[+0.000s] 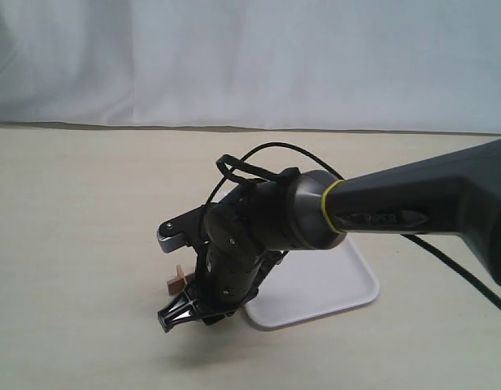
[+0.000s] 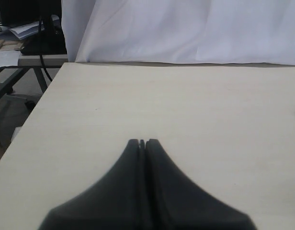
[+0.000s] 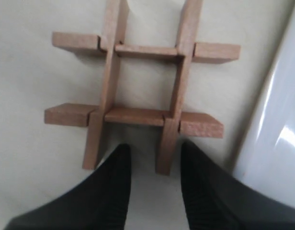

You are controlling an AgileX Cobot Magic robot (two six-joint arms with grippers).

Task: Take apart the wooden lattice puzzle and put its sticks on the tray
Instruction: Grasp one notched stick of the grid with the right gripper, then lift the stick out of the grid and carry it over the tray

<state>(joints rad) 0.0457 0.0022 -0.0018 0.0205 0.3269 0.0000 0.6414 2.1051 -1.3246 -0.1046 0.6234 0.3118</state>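
Nothing's apart yet: the wooden lattice puzzle (image 1: 178,282), lower centre-left of the exterior view, sits whole beside the tray (image 1: 348,292). My right gripper (image 3: 154,151) is spread and empty.

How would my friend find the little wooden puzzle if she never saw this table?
Start at the pale table and find the big white tray. Just beside its edge, close to the right gripper, lies the wooden lattice puzzle. It is the only brown thing there: four sticks crossed like a hash sign.
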